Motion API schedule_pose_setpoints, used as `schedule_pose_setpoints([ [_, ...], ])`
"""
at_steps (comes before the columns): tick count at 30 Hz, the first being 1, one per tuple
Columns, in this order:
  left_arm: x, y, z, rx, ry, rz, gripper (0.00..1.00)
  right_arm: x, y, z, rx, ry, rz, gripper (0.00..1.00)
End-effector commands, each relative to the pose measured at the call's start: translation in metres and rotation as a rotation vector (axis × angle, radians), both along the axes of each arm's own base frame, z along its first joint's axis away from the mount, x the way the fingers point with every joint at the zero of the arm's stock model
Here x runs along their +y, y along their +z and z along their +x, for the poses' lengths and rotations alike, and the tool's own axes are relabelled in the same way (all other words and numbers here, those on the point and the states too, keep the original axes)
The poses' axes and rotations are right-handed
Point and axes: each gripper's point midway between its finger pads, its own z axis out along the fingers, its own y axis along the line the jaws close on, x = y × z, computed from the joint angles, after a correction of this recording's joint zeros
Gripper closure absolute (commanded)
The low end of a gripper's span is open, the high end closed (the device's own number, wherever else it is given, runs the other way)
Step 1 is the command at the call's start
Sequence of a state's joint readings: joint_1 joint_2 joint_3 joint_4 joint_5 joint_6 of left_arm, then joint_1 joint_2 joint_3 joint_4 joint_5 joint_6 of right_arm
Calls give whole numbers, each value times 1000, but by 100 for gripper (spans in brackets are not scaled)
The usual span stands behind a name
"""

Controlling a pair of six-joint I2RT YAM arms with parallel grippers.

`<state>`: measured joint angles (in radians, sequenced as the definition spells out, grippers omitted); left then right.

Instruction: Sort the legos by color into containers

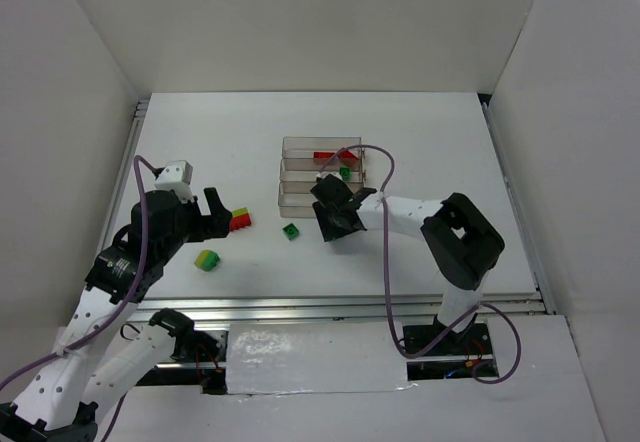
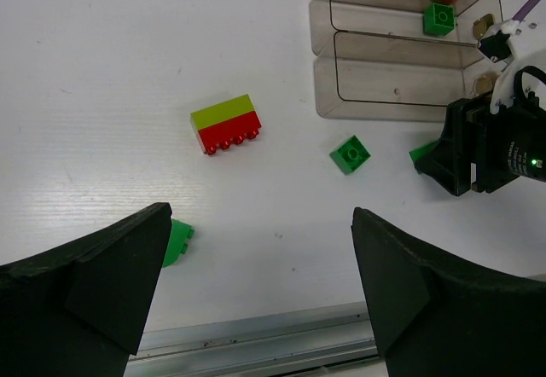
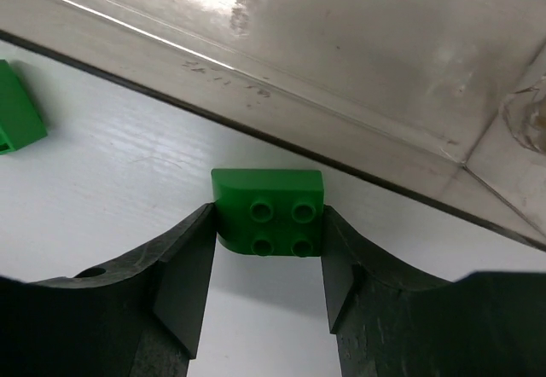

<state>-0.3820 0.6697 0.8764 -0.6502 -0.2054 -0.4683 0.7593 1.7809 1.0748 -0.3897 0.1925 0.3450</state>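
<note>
- My right end effector [image 3: 267,230] was closed on a green brick [image 3: 269,211], one finger pressed on each of its sides and its studs facing my wrist camera.
- That green brick sat just beside the outer wall of the nearest of the containers [image 1: 295,200]; I could not tell whether it touched the worktop [image 1: 200,142].
- The containers stood in a stepped row around the middle of the worktop, running toward the far edge.
- The farthest bin held red bricks [image 1: 335,156], and the middle bin held a single green piece [image 2: 439,19].
- My left end effector [image 2: 260,240] was open and held nothing, its fingers spread wide above the near edge toward the left side.
- A red and yellow-green stack [image 2: 226,124] lay on its side on the worktop, left of the containers and well apart from them.
- A loose green square brick [image 2: 350,154] lay upside down between that stack and my right end effector, near the closest bin.
- A green and yellow-green stack [image 1: 207,259] lay near the near-left corner, partly hidden behind one of my left fingers in the wrist view.
</note>
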Motion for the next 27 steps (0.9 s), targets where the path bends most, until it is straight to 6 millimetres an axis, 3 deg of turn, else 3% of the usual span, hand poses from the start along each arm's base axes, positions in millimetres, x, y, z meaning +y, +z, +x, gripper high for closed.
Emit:
schedule_pose_setpoints([
  [1, -1, 10, 5, -51, -13, -1, 1, 2, -9, -15, 38, 12, -51, 63],
  [5, -1, 10, 4, -50, -14, 1, 1, 39, 31, -25, -24, 91, 91, 70],
  [7, 0, 10, 5, -52, -8, 1, 0, 47, 69, -22, -89, 87, 191, 71],
  [10, 1, 12, 4, -59, -4, -3, 0, 46, 117, -12, -192, 37, 288, 71],
  [13, 1, 12, 4, -63, -8, -4, 0, 35, 155, 19, -290, -56, 307, 70],
  [17, 1, 10, 5, -52, -3, 1, 1, 22, 145, 71, -278, -169, 214, 69],
  [19, 1, 10, 4, -54, -3, 0, 0, 8, 145, 97, -306, -250, 165, 69],
  [22, 1, 12, 4, -64, -5, -6, 0, 4, 148, 134, -330, -336, 119, 68],
  [25, 0, 11, 4, -61, -11, -7, 1, 5, 154, 154, -348, -359, 119, 67],
  [27, -1, 11, 5, -58, -17, -5, 1, 7, 141, 161, -326, -364, 98, 66],
])
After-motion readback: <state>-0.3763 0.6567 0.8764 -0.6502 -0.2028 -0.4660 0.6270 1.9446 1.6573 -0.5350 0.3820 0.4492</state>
